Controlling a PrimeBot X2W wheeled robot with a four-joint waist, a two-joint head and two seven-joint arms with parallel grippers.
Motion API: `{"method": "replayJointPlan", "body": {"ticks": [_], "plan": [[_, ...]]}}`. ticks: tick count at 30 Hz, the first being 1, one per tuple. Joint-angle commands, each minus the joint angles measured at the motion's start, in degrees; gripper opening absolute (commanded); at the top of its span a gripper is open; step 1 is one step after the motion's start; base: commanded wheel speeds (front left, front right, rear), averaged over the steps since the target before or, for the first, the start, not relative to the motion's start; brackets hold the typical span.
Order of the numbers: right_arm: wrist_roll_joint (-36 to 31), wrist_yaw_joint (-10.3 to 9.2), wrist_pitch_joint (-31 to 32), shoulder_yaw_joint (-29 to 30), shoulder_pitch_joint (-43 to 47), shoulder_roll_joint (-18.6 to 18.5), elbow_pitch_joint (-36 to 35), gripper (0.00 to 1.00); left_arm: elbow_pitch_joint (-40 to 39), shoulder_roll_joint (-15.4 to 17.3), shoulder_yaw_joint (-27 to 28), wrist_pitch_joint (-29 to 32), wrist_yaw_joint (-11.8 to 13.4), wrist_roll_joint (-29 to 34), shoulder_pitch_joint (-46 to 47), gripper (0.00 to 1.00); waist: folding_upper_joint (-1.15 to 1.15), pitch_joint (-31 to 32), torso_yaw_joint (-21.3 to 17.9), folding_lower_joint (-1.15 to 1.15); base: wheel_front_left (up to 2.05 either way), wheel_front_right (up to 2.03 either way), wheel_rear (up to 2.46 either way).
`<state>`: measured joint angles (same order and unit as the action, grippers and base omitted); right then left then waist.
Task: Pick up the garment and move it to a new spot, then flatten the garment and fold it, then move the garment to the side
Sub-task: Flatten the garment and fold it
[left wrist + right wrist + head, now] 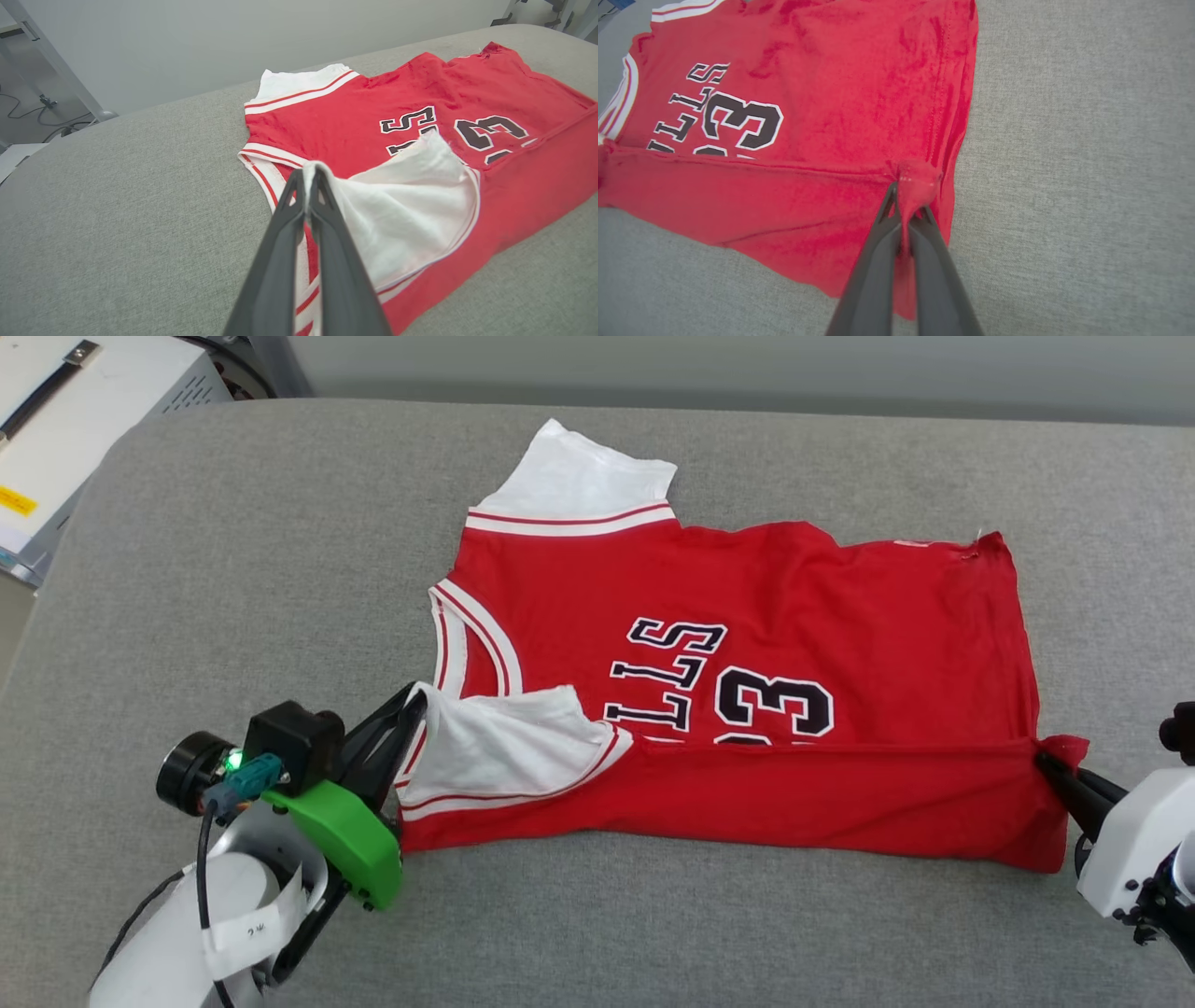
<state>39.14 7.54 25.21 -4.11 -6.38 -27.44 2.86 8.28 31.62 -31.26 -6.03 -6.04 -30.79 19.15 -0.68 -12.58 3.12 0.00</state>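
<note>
Garment (747, 644) lies spread on the grey pad (280, 569), its long axis running across the robot's front, with the neck toward its left and the hem toward its right. The near long edge is turned over onto the chest as a red band that hides the bottom of the black letters and number. The left gripper (411, 709) is clenched on the neck end of that band, its fingers pinching the cloth at the near sleeve (504, 742), which is flipped white side up onto the chest. The right gripper (1046, 765) is clenched on the hem end, with a small tuft of red cloth bunched between its tips. Each arm therefore holds one end of the same fold line, which looks taut and straight between them. The rest of the garment lies beyond the fingers, away from the robot. My reading is that the next move turns on this: both ends should travel together, straight away from the robot and square to the long axis, or the fold will skew. By count there is one garment, one fold so far, two grippers that both grip cloth, and two white sleeves, the near one turned in and the far sleeve (579, 476) flat on the pad.
</note>
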Motion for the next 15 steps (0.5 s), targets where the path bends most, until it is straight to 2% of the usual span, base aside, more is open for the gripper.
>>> {"method": "replayJointPlan", "body": {"ticks": [1, 13, 14, 15], "plan": [[-0.94, -0.05, 0.17, 0.23, -1.25, 0.45, 0.43, 0.0, 1.26, -0.5, -0.41, -0.4, -0.44, 0.2, 1.89, 0.0, 0.68, -1.61, -0.56, 0.0, 0.0, 0.0, 0.0], [-2.72, -0.05, 0.27, -0.95, -3.54, 2.54, 3.46, 0.0, 14.37, -3.33, -5.19, -2.48, -1.32, -0.56, 9.27, 0.0, 0.68, -2.77, -1.11, 0.0, 0.0, 0.0, 0.0], [-2.74, -0.05, 0.2, -1.08, -3.75, 2.61, 3.77, 0.0, 15.55, -3.67, -5.61, -2.51, -1.34, -0.84, 9.65, 0.18, 0.68, -2.72, -1.11, 0.0, 0.0, 0.0, 0.0], [-2.78, -0.05, -0.02, -1.15, -3.93, 2.66, 3.94, 0.28, 16.36, -3.88, -5.89, -2.79, -1.36, -0.87, 10.01, 0.56, 0.68, -2.66, -1.1, 0.0, 0.0, 0.0, 0.0]]}}
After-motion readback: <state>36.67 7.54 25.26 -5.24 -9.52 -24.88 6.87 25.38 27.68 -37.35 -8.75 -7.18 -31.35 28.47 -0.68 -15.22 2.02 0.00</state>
